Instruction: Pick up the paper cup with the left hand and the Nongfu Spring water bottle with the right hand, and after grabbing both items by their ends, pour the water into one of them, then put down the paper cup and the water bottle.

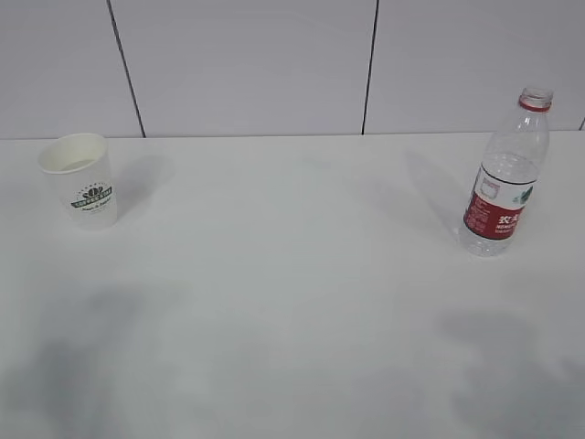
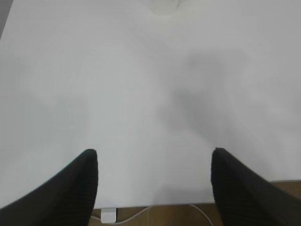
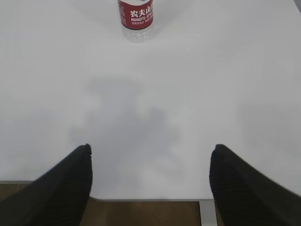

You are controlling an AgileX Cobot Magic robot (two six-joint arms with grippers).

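- Your left hand [image 2: 153, 181] is spread wide with nothing between its fingers; the paper cup [image 2: 164, 6] stands far ahead of it on the counter [image 2: 141, 94], slightly right of centre, upright.
- Expect the cup to be light and thin-walled; it will likely crush or tip, so close gently on the side wall near one end.
- Your right hand [image 3: 150, 179] is also spread and empty; the Nongfu Spring water bottle [image 3: 136, 20] stands well ahead, a little left of centre.
- The bottle looks uncapped, holding some water [image 1: 505, 170]. Judge it heavier, smooth and squeezable: grip firmly at the labelled lower end, keeping it upright.
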